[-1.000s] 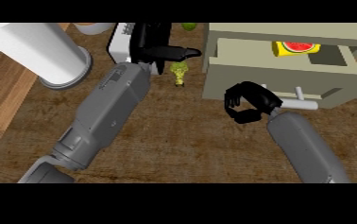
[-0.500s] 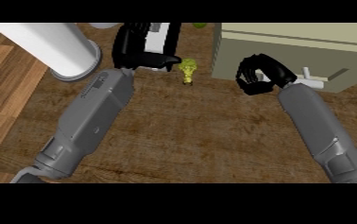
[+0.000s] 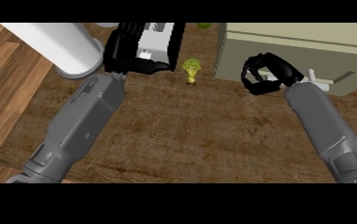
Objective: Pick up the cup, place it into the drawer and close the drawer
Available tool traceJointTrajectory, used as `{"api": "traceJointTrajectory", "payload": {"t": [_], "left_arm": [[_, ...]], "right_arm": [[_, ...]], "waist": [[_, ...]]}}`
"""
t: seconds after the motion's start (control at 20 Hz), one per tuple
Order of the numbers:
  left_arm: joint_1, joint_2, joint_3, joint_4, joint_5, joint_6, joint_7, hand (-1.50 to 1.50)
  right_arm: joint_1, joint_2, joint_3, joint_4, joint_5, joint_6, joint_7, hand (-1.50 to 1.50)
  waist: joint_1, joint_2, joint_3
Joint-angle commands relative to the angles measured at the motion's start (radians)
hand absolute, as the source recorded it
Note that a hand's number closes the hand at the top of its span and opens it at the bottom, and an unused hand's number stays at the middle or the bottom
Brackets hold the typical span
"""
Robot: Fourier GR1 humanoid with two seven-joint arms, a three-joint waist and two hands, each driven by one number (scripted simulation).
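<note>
The right hand (image 3: 265,74), fingers curled on nothing, sits against the drawer (image 3: 293,53) front, nearest for closing. The left hand (image 3: 136,53) rests open. No cup shows; presumably inside.

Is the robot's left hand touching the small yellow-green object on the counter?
Apart. The head view shows brown counter between the left hand and the small yellow-green object.

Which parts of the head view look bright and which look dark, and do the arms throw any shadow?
Head view: the white cylinder at upper left is brightest; the left hand and right hand are near-black with little detail; no clear arm shadow shows on the wooden counter.
</note>
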Motion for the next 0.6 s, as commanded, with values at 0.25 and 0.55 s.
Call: {"api": "traceJointTrajectory", "payload": {"t": [0.25, 0.55], "left_arm": [[0.022, -0.001, -0.004, -0.033, 0.015, -0.034, 0.019, -1.50], [0.045, 0.005, -0.009, -0.052, 0.013, -0.048, 0.012, -1.50]], "right_arm": [[-0.176, -0.130, -0.100, 0.014, -0.034, -0.033, 0.082, 1.50], [-0.159, -0.152, -0.109, -0.011, -0.057, 0.005, 0.081, 1.50]], "waist": [[0.050, 0.020, -0.010], [0.058, 0.016, -0.010]]}}
